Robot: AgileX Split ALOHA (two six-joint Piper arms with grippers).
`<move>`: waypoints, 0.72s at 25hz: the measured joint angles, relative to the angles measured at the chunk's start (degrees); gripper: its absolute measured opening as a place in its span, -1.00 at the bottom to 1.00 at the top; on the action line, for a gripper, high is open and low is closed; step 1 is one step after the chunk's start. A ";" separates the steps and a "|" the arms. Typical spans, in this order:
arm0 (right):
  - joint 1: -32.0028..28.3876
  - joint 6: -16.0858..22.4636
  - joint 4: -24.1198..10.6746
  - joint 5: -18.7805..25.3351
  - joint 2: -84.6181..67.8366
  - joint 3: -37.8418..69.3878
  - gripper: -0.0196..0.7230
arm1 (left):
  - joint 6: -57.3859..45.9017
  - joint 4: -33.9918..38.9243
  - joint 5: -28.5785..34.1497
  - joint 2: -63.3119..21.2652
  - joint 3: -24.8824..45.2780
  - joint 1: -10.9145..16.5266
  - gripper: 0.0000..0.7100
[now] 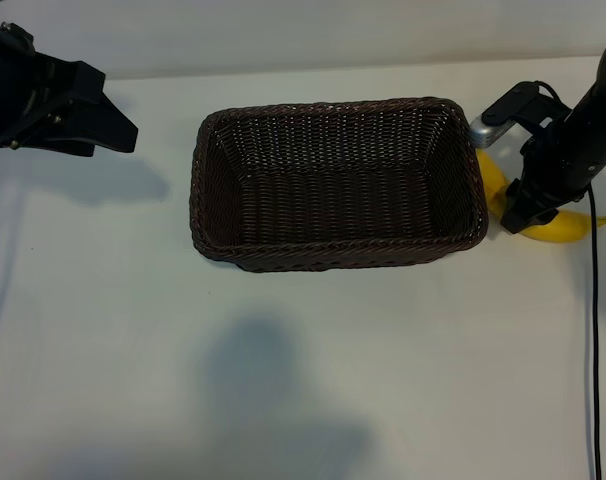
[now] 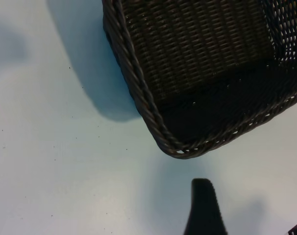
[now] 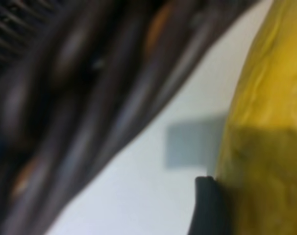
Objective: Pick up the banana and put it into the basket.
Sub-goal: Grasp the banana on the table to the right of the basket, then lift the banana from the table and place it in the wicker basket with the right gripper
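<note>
At the upper left of the frame I see my left gripper [image 1: 123, 130] parked above the white table [image 1: 303, 380], its fingers standing fairly wide with nothing between them. In the centre sits the dark wicker basket [image 1: 333, 260], nothing inside it. At the right edge the banana [image 1: 493, 180] lies on the table just beside the basket's right wall, and my right gripper [image 1: 528, 215] is down over it, fingers spread around it, not visibly clamped.
</note>
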 joint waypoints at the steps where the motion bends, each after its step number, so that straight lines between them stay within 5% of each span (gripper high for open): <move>1: 0.00 0.49 -0.12 -0.41 0.38 0.00 0.37 | 0.00 0.00 0.00 0.00 0.00 0.00 0.45; 4: 0.00 3.40 -1.11 -0.55 0.85 0.00 0.20 | 0.00 0.00 -0.11 0.00 0.00 0.00 0.45; 11: 0.00 7.83 -5.27 1.83 -1.77 -0.05 0.20 | -0.05 0.00 -0.91 0.00 0.00 0.00 0.45; 15: -0.52 14.88 -10.39 6.01 -4.81 -2.27 0.20 | -0.05 -0.05 -0.95 0.00 0.00 0.00 0.45; 18: -2.41 21.30 -10.44 12.40 -7.01 -7.36 0.20 | -0.05 -0.05 -0.90 0.00 0.00 0.00 0.45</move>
